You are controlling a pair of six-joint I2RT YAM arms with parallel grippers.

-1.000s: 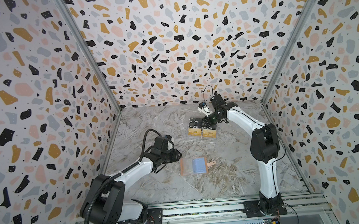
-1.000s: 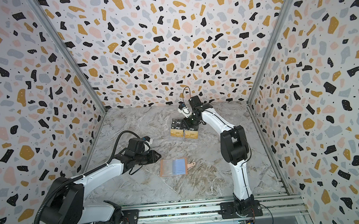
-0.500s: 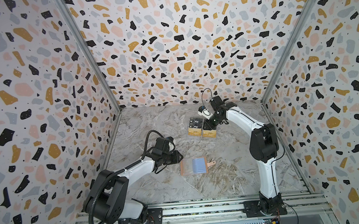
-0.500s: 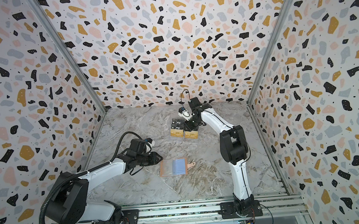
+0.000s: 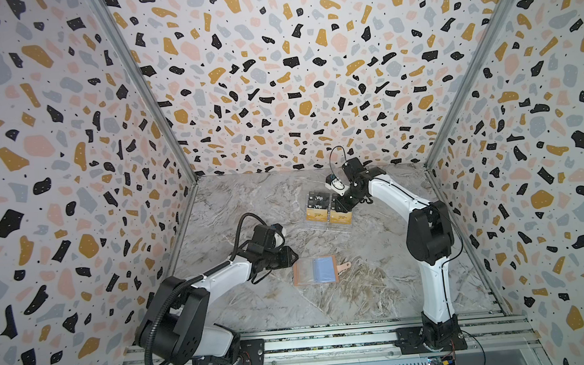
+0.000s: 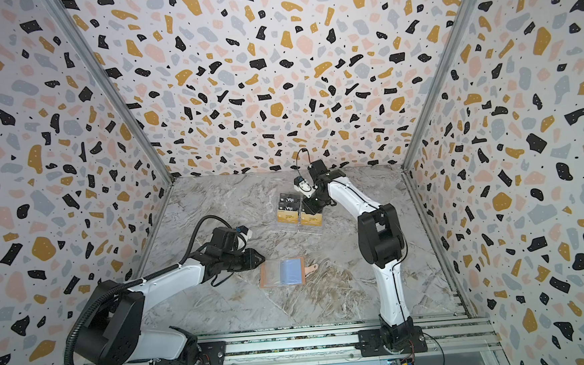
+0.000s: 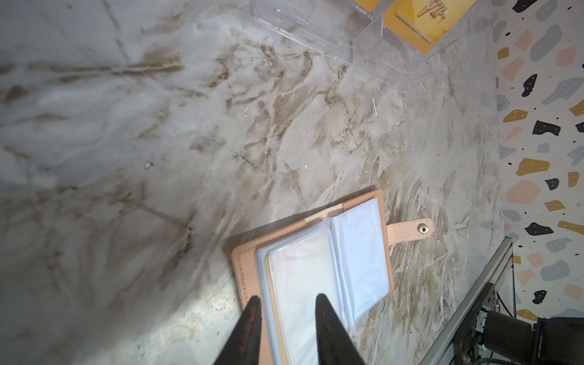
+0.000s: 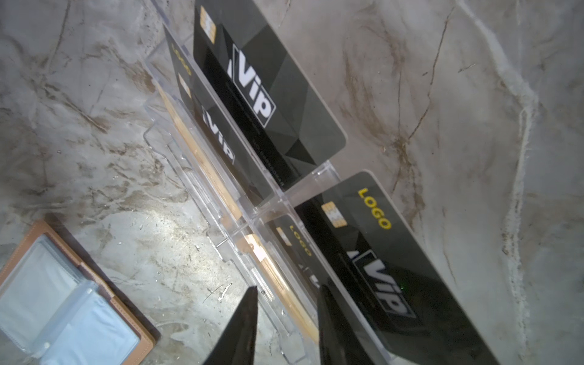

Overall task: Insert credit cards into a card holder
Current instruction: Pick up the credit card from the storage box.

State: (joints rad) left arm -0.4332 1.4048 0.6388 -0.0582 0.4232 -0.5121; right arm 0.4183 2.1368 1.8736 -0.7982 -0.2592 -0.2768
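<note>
Both top views were bright, evenly lit and sharp, with the walls [image 5: 57, 170] bowing near the frame edges. Wrist views were dimmer and softer, with a glare patch on the marble floor [image 8: 170, 243].

"Vip" and "LOGO" on black cards [image 8: 284, 104]; "VIP" on gold card [image 7: 410, 28]

1. Bare marble tabletop [image 5: 236, 200] lies open left of centre in both top views.
2. A clear acrylic stand [image 5: 328, 227], holding credit cards [image 5: 317, 216], blocks just right of centre.
3. The card holder [image 5: 315, 270] sprawls open below it, a bare strip between.
4. Patterned walls [image 5: 276, 69] close three sides.
</note>
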